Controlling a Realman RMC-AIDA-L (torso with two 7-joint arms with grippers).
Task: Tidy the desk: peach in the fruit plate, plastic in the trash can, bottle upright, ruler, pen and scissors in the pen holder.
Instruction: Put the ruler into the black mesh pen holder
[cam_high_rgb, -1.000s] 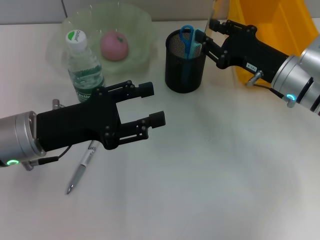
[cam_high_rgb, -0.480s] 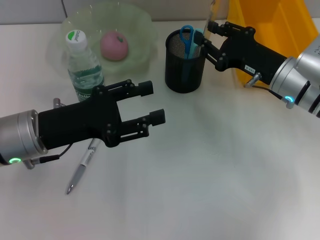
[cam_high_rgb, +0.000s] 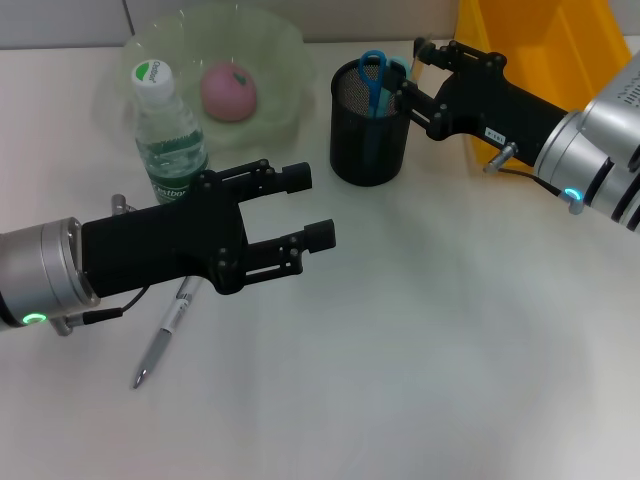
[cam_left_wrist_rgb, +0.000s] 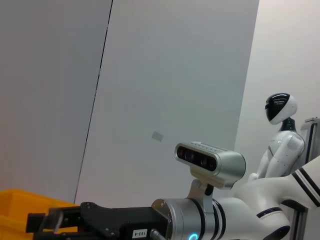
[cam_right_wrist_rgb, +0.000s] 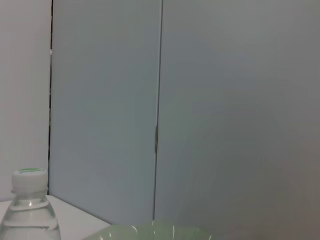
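The pink peach (cam_high_rgb: 229, 90) lies in the pale green fruit plate (cam_high_rgb: 275, 45) at the back left. In front of it the bottle (cam_high_rgb: 166, 132) stands upright; its cap (cam_right_wrist_rgb: 30, 179) also shows in the right wrist view. Blue-handled scissors (cam_high_rgb: 373, 68) and a pale blue strip (cam_high_rgb: 397, 70) stick out of the black mesh pen holder (cam_high_rgb: 367, 130). My right gripper (cam_high_rgb: 414, 74) is open at the holder's far right rim. Above the table's middle left hovers my left gripper (cam_high_rgb: 312, 206), open and empty. The pen (cam_high_rgb: 165, 333) lies under the left arm. The bottle is plastic.
A yellow bin (cam_high_rgb: 540, 50) stands at the back right behind the right arm, and shows again (cam_left_wrist_rgb: 30, 202) in the left wrist view. Another white robot (cam_left_wrist_rgb: 280, 130) stands far off by the wall.
My right gripper has edged left, closer over the pen holder's rim. A clear strip seen above it earlier still shows by its fingertips. The left gripper has crept slightly right.
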